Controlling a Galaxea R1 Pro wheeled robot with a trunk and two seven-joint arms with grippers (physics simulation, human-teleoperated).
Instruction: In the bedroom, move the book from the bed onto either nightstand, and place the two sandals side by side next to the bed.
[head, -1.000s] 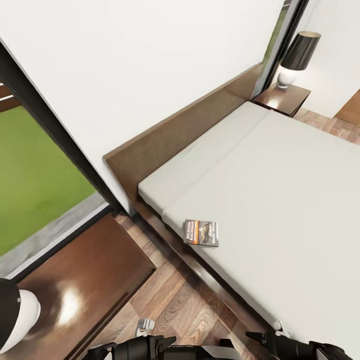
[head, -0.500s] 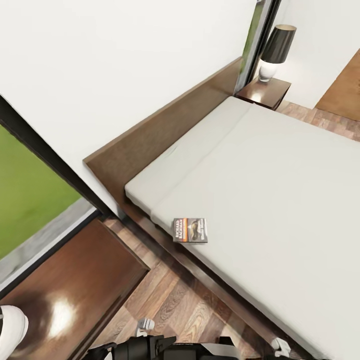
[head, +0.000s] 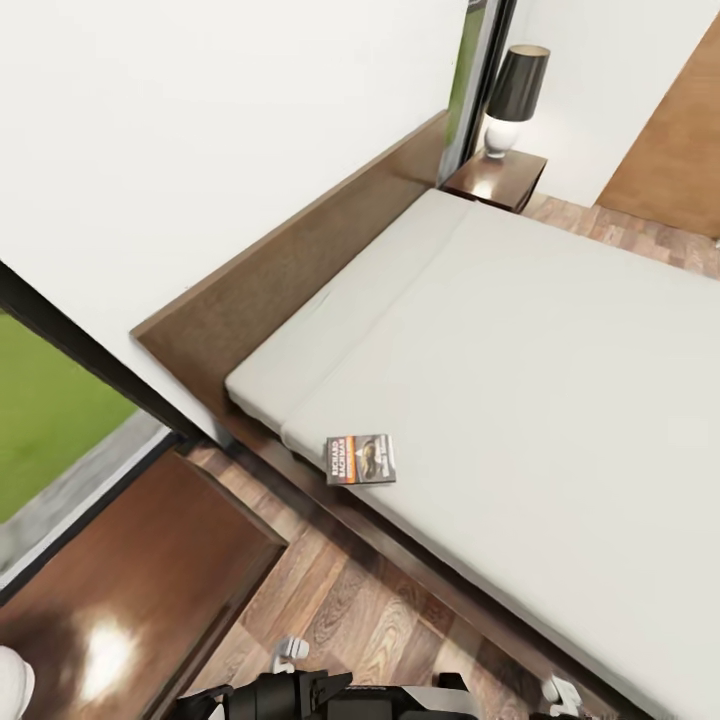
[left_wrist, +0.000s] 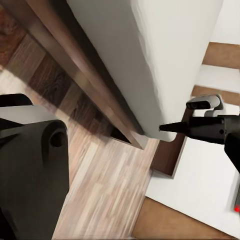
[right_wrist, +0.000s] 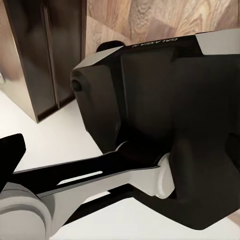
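In the left wrist view one dark pointed finger (left_wrist: 182, 128) of the right gripper reached in toward the corner of the mattress; its partner could not be made out, so how far that gripper stood open could not be told. Past the fingertip ran the bed's (left_wrist: 75, 60) dark wooden frame rail, and below it the wood-plank floor (left_wrist: 100, 185).

In the right wrist view the dark robot body (right_wrist: 165, 120) and a white-and-black link crowded the frame, with a dark brown cabinet (right_wrist: 37, 55) behind; the right gripper's fingers could not be made out there, so its opening could not be told either.

From the head view, the dark arm parts sat at the very bottom edge, and the book (head: 360, 460) lay flat on the pale mattress (head: 520, 350), right at the near edge by the headboard (head: 300, 260) end, well apart from those arm parts, touched by nothing. Near the robot's left stood a glossy dark brown nightstand (head: 130, 590). Across the bed, the far nightstand (head: 497, 180) carried a lamp (head: 515, 95) with a black shade.
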